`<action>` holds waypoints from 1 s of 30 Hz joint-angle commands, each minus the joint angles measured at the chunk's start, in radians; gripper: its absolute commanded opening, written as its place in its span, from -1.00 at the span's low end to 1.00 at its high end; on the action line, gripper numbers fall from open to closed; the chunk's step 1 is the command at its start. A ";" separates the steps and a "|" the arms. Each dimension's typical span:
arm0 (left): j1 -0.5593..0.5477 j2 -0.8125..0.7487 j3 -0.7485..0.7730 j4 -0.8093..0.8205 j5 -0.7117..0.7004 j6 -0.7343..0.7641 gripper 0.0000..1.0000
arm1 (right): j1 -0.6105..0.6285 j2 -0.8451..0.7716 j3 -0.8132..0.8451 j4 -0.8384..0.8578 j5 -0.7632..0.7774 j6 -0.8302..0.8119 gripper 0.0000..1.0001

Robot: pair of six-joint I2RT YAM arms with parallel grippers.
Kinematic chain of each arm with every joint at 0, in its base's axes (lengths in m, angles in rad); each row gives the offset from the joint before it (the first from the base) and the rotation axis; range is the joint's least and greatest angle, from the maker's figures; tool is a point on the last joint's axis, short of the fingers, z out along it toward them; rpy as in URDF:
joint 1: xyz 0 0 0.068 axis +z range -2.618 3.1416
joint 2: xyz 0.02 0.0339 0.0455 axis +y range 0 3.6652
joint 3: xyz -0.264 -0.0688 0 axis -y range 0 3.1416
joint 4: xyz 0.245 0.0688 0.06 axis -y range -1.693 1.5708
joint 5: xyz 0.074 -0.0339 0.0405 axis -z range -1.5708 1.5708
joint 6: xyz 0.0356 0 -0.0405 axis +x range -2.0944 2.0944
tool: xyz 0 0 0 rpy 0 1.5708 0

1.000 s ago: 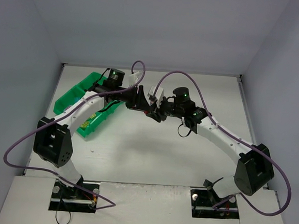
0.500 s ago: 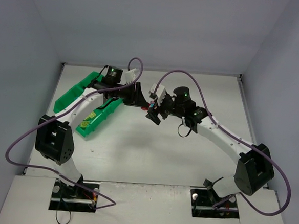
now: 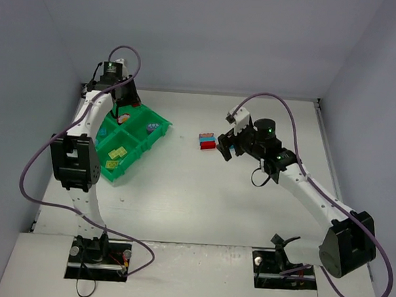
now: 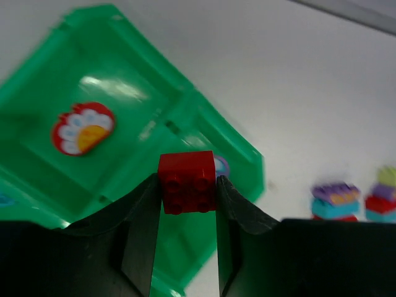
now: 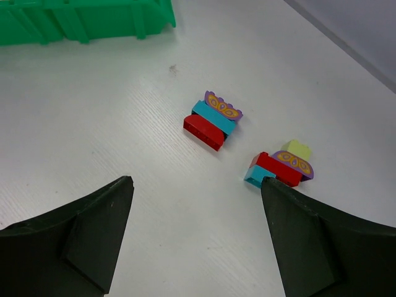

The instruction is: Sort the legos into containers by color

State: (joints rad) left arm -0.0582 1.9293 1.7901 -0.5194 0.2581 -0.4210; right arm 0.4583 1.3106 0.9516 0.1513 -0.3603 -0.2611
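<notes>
My left gripper hangs over the far part of the green tray and is shut on a red lego, held by its sides between both fingers. Under it, one container holds a red-and-white piece, and a purple piece lies in the neighbouring one. Yellow-green legos fill a near container. My right gripper stands open and empty just right of one small stack and above another on the table: a purple, cyan and red one, and a cyan, red, purple and yellow-green one.
The tray's corner shows at the top left of the right wrist view, well away from the stacks. Grey walls close in the table on the left, back and right. Purple cables loop above both arms.
Both grippers were together at mid-table. The left arm has swung back left over the tray with the red lego. The right gripper opened and drew back, leaving the stacks on the table.
</notes>
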 commanded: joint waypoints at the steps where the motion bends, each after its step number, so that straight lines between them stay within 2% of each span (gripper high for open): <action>1: 0.014 0.035 0.097 0.035 -0.267 -0.010 -0.85 | 0.003 -0.063 -0.019 0.042 0.026 0.042 0.62; 6: 0.018 0.144 0.182 0.042 -0.456 0.002 -0.75 | 0.002 -0.083 -0.037 0.021 0.049 0.062 0.62; 13: 0.021 0.253 0.252 0.071 -0.536 0.007 -0.60 | 0.000 -0.073 -0.051 0.013 0.063 0.072 0.63; 19: 0.024 0.284 0.269 0.098 -0.530 0.004 -0.38 | -0.001 -0.018 -0.047 0.013 0.090 0.131 0.64; 20: 0.024 0.286 0.269 0.102 -0.525 0.004 -0.28 | -0.001 -0.011 -0.045 0.013 0.093 0.138 0.64; 25: 0.026 0.272 0.261 0.107 -0.519 0.008 -0.05 | -0.001 0.038 -0.034 0.016 0.095 0.183 0.64; 26: 0.024 0.269 0.259 0.107 -0.519 0.010 0.08 | -0.001 0.044 -0.034 0.016 0.090 0.187 0.64; 30: 0.024 0.238 0.244 0.104 -0.516 0.021 0.15 | -0.001 0.070 -0.027 0.019 0.093 0.201 0.64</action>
State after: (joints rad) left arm -0.0334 2.2662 2.0014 -0.4538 -0.2375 -0.4171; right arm 0.4587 1.3754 0.8955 0.1204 -0.2829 -0.0902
